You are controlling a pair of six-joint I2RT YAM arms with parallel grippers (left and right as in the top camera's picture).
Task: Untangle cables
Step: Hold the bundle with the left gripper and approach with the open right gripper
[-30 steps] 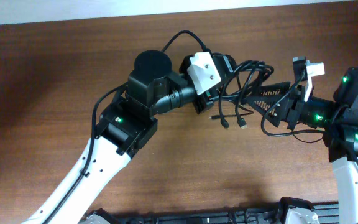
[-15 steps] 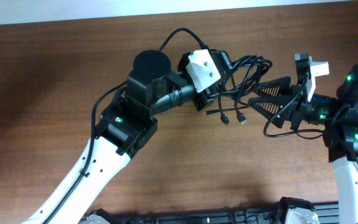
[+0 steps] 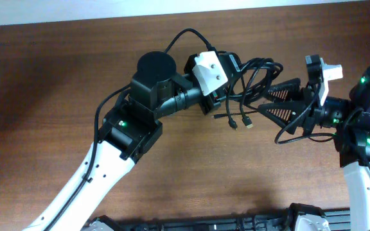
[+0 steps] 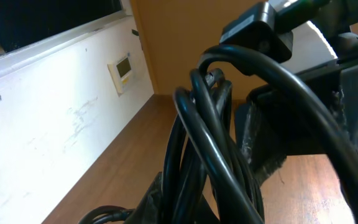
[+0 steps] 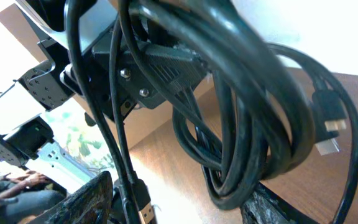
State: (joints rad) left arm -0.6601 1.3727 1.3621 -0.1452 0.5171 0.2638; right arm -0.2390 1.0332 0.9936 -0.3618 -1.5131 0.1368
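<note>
The cables [image 3: 257,72] are a bundle of thin black loops held above the table, with plug ends [image 3: 241,122] hanging below. My left gripper [image 3: 230,82] is shut on the bundle's left side. In the left wrist view the cords [image 4: 211,143] rise straight out of its jaws [image 4: 222,208]. My right gripper [image 3: 262,101] faces the bundle from the right and stands open. In its own view the bottom of the cable loop [image 5: 241,143] hangs between its spread fingers [image 5: 86,199], nearer the right one. A USB plug [image 5: 146,210] dangles by the left one.
The brown wooden table [image 3: 56,77] runs to a white wall along the far edge [image 4: 55,124]. A thicker black wire [image 3: 185,37] arcs over the left wrist. Another wire [image 3: 291,131] loops below the right wrist. A dark fixture [image 3: 236,223] lines the front edge.
My right gripper has turned and drawn slightly to the right, so its two fingers now show spread apart beside the bundle. The left gripper and the bundle have barely shifted.
</note>
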